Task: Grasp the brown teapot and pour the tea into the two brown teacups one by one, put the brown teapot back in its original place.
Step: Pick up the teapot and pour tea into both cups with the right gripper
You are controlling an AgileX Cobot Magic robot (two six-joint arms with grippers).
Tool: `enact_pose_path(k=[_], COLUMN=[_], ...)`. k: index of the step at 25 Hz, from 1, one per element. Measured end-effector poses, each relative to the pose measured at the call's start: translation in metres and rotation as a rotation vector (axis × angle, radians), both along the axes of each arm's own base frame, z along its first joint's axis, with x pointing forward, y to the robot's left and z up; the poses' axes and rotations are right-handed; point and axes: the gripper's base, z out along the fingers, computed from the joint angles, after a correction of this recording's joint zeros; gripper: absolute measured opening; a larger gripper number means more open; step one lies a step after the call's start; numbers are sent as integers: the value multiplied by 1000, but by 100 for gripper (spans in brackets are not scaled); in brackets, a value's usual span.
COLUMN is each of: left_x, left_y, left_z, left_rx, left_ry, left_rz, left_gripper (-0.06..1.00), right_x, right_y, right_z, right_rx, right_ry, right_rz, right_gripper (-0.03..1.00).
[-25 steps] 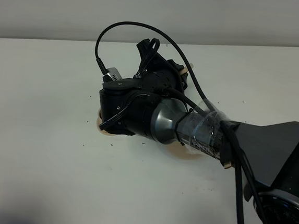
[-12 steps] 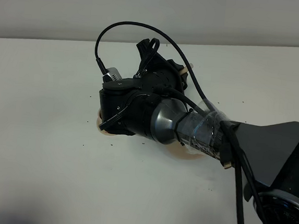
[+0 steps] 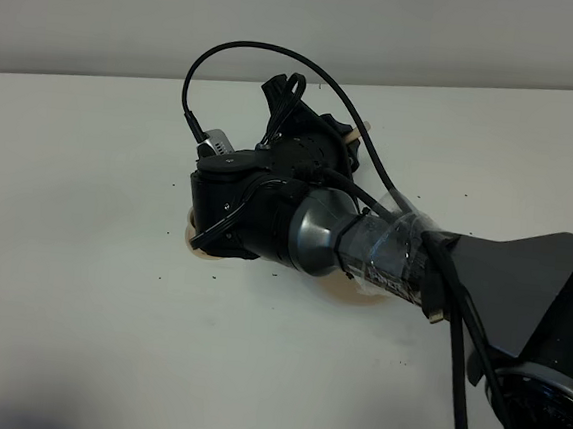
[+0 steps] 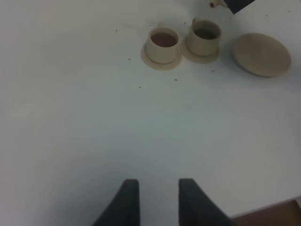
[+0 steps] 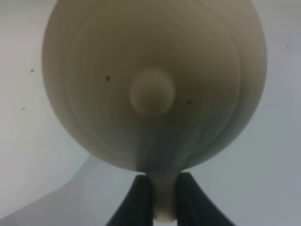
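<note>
Clamping the brown teapot (image 5: 153, 84) handle, right gripper (image 5: 159, 197) hovers; left gripper (image 4: 157, 197) gapes.

Setting appears to be a robot test bench, likely a lab: bare white tabletop (image 3: 79, 287) against a plain pale wall (image 3: 104, 8) along the frame's top, black cabled arm (image 3: 520, 295) lower right

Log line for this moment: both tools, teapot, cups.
right tool: shut on teapot handle | left tool: open, empty | cup: has tea | other cup: contents unclear | large saucer: bare
</note>
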Motion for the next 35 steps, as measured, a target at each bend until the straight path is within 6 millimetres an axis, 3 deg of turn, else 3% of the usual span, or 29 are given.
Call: enact_pose_path(k=[35], left_x=[0], left_y=[0], left_z=[0], left_rx=[-1], left_ry=[0], left_rz=[1], left_gripper=[23], right_x=[0], right_y=[0], right_z=[0], right_rx=[0], right_ry=[0], right_rz=[0], right_gripper=[11])
